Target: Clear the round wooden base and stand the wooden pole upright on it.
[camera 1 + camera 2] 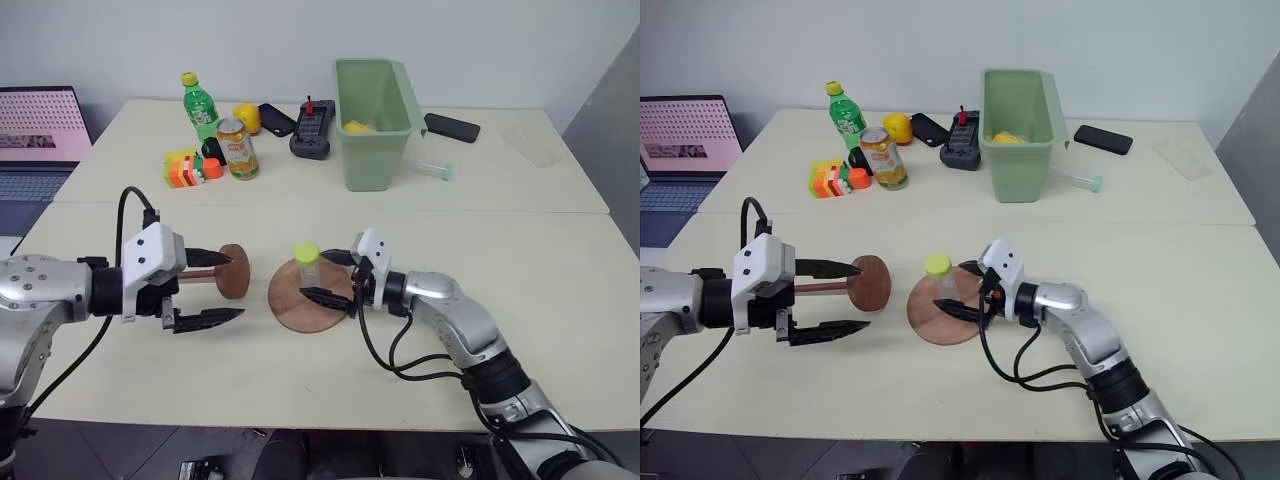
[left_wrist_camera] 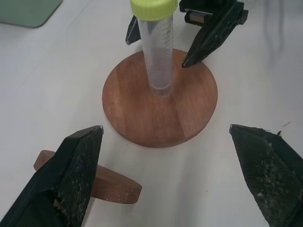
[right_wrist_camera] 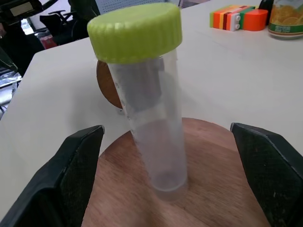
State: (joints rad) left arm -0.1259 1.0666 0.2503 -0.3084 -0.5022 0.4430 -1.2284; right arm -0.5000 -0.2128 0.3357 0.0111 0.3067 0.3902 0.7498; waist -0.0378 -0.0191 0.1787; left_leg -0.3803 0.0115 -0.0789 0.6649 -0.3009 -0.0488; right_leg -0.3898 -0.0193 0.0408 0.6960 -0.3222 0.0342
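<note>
No label is legible on the can [image 1: 238, 148] or green bottle [image 1: 200, 104]. On the pale table [image 1: 560, 290], a clear tube [image 1: 307, 271] stands on the round wooden base [image 1: 300, 303]; the wooden pole [image 1: 225, 271] lies beside it. The left pincer [image 1: 212, 286] and right pincer [image 1: 333, 277] gape wide, holding nothing.

Green bin [image 1: 375, 120] sitting near the counter's [image 1: 560, 290] far edge; soda bottle [image 1: 199, 105], can [image 1: 238, 148], lemon [image 1: 247, 118] and colour blocks [image 1: 182, 168] clustering far-left. Laptop [image 1: 35, 140] sitting off the left edge.
</note>
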